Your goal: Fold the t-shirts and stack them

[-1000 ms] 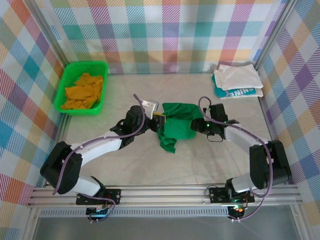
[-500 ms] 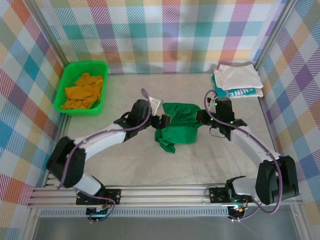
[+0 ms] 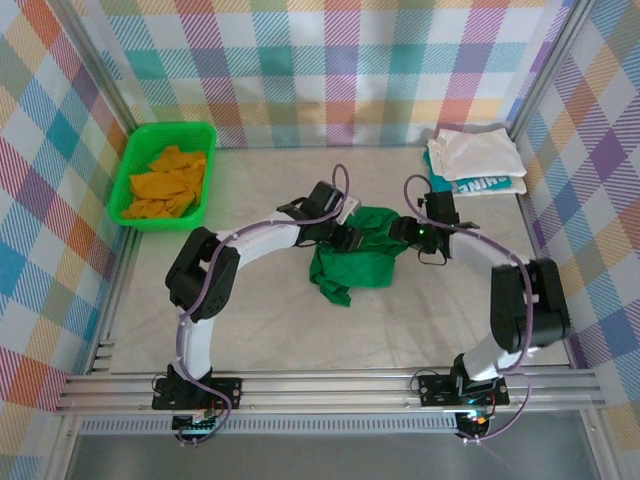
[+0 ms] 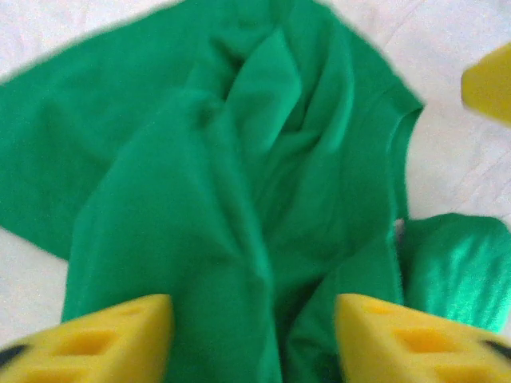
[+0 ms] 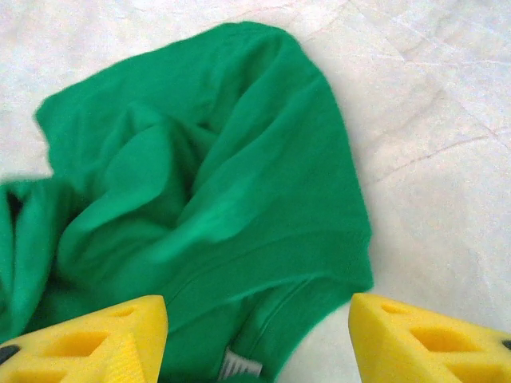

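Note:
The dark green t-shirt point(image 3: 358, 262) lies crumpled in the middle of the table. My left gripper point(image 3: 346, 234) hovers at its far left edge, open, with folds of green cloth point(image 4: 239, 239) under the gap between its yellow fingers point(image 4: 104, 339). My right gripper point(image 3: 399, 233) is at the shirt's far right edge, also open, with the collar and white label point(image 5: 239, 365) between its fingers point(image 5: 431, 335). The orange t-shirt point(image 3: 168, 182) lies bunched in the basket. The white t-shirt point(image 3: 472, 150) rests folded on the teal one point(image 3: 480, 184) at the far right.
The bright green plastic basket point(image 3: 128, 172) stands at the far left corner. Checked cloth walls and metal posts close in the table on three sides. Bare table point(image 3: 420, 320) lies in front of the green shirt. The other gripper's yellow finger point(image 4: 489, 80) shows in the left wrist view.
My left gripper slid right along the shirt's far edge and its arm stretched out. My right gripper moved slightly toward the far side. The green shirt kept about the same shape.

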{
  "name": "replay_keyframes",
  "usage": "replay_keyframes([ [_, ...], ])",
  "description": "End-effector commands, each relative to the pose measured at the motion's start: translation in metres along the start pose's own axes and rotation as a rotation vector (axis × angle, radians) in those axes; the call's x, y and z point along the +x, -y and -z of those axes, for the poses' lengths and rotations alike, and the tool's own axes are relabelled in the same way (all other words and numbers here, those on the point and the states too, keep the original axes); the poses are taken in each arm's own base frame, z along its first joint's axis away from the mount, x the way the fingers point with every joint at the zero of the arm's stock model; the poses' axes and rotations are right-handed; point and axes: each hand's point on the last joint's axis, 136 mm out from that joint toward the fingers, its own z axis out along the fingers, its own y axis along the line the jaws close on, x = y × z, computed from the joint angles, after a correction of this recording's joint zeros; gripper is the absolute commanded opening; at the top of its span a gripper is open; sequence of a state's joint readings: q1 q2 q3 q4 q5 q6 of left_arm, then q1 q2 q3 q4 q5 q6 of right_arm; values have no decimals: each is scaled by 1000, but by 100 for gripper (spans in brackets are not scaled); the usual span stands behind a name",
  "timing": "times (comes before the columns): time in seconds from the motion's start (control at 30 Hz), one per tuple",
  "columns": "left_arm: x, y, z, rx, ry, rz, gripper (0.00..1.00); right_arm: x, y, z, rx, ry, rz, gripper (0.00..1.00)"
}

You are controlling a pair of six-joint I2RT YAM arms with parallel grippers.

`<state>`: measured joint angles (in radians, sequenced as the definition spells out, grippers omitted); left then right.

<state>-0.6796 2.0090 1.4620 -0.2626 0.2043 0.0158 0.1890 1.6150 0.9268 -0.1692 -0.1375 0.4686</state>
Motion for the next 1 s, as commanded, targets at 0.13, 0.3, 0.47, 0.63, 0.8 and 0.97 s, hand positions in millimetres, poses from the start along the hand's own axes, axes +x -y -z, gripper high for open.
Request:
replay_keyframes([
  [0.13, -10, 8, 17, 0, 83, -2, 16, -3, -16, -18, -94, -58, -31, 38],
  [0.3, -39, 5, 73, -66, 246, 0, 0, -22, -29, 11, -120, 39, 14, 11],
  [0.47, -52, -2, 134, -114, 400, 14, 0, -35, -44, 56, -160, 134, 40, 2],
  [0.63, -48, -11, 169, -171, 449, 15, 0, -32, -48, 72, -174, 149, 48, 17],
  [0.8, -31, -28, 168, -218, 447, 38, 0, -10, -36, 30, -167, 8, -24, 42],
  [0.97, -11, -41, 157, -253, 410, 71, 0, 6, -32, 1, -183, -88, -78, 54],
])
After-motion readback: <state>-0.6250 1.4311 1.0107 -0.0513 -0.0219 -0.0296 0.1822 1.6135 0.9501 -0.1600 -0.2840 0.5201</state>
